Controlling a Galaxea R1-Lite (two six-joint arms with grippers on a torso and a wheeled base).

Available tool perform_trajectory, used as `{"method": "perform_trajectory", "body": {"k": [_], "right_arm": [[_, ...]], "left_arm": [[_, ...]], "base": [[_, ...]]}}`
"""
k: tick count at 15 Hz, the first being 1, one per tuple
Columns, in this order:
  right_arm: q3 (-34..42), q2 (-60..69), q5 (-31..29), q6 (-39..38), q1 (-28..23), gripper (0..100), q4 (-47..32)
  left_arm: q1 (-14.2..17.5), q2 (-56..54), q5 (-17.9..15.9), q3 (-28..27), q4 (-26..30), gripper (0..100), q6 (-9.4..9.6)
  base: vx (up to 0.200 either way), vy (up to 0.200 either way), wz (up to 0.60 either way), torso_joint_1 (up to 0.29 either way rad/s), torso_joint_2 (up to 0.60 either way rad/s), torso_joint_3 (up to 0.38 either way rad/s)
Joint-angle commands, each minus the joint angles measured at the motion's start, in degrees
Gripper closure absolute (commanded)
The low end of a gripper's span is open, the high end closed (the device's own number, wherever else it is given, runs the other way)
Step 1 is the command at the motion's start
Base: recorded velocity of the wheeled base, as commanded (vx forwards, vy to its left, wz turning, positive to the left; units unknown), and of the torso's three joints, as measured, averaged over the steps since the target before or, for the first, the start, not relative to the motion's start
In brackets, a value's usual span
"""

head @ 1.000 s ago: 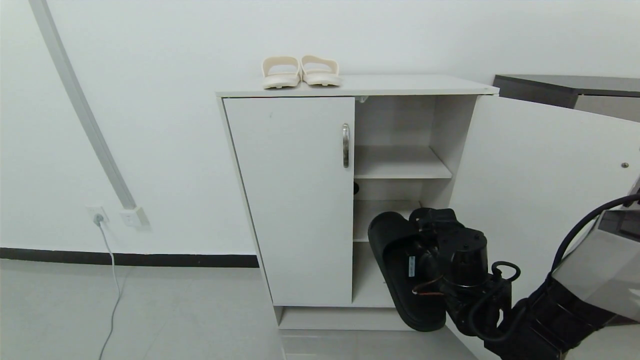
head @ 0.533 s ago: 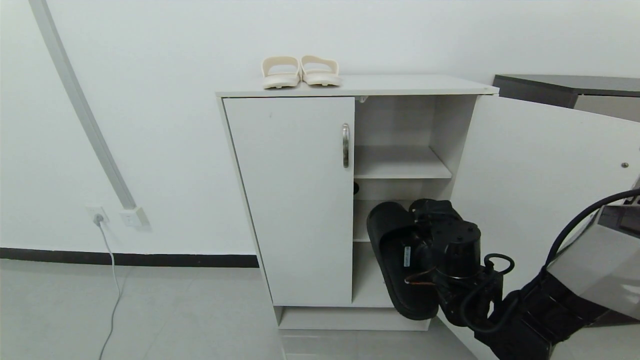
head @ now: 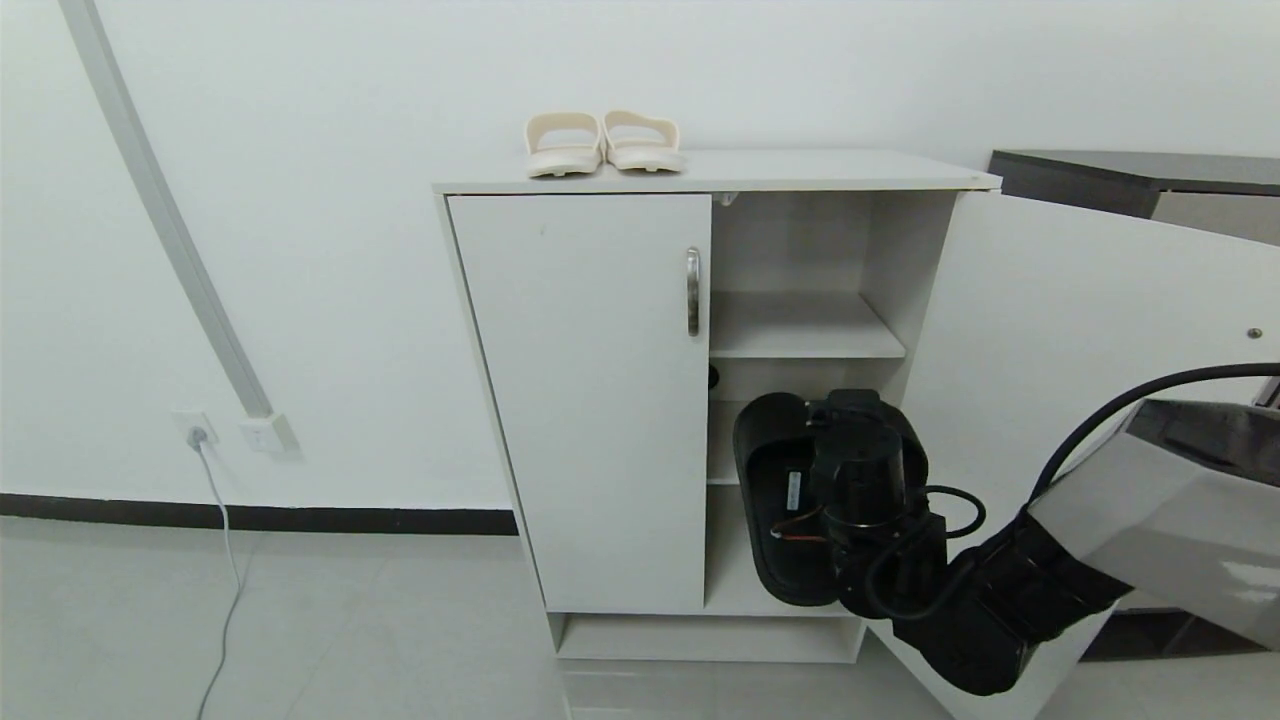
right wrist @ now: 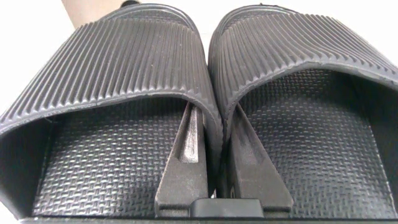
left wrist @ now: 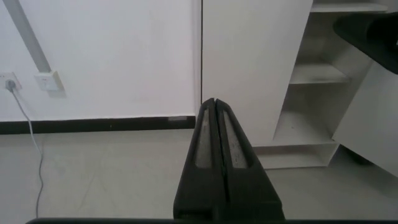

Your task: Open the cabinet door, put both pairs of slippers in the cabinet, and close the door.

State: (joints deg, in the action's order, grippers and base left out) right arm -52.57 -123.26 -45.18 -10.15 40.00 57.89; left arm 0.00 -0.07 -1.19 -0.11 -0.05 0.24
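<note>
The right gripper point(right wrist: 214, 121) pinches the black slippers point(head: 775, 500) by their inner straps at the open cabinet point(head: 590, 400) mouth, beige slippers point(head: 604, 143) on top; the left gripper point(left wrist: 215, 106) hangs closed, empty

A white cabinet point(head: 850, 168) stands with its right door point(head: 1050, 330) swung open and its left door point(head: 590, 400) shut. Beige slippers point(head: 604, 143) sit paired at the top's back edge, left of centre. Black slippers point(head: 775, 500), side by side and toes up, are clamped by their adjoining strap walls at the open lower shelves.
</note>
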Motion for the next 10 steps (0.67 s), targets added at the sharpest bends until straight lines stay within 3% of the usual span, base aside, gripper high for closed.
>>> {"method": "perform_trajectory", "body": {"k": [1, 5, 10], "right_arm": [[-0.08, -1.02, -0.09, -0.04, -0.01, 100, 0.11], [0.45, -2.34, 0.27, -0.22, 1.84, 100, 0.29], [-5.88, -9.98, 3.25, -0.30, 5.44, 100, 1.35]], "left_arm": [[0.00, 0.07, -0.04, 0.02, -0.04, 100, 0.02], [0.00, 0.07, -0.04, 0.02, -0.04, 100, -0.33], [0.00, 0.07, -0.04, 0.02, -0.04, 100, -0.33]], "base": [[0.000, -0.200, 0.00, -0.002, 0.01, -0.002], [0.000, -0.200, 0.00, 0.005, 0.00, 0.005], [0.000, 0.000, 0.00, 0.000, 0.00, 0.000]]}}
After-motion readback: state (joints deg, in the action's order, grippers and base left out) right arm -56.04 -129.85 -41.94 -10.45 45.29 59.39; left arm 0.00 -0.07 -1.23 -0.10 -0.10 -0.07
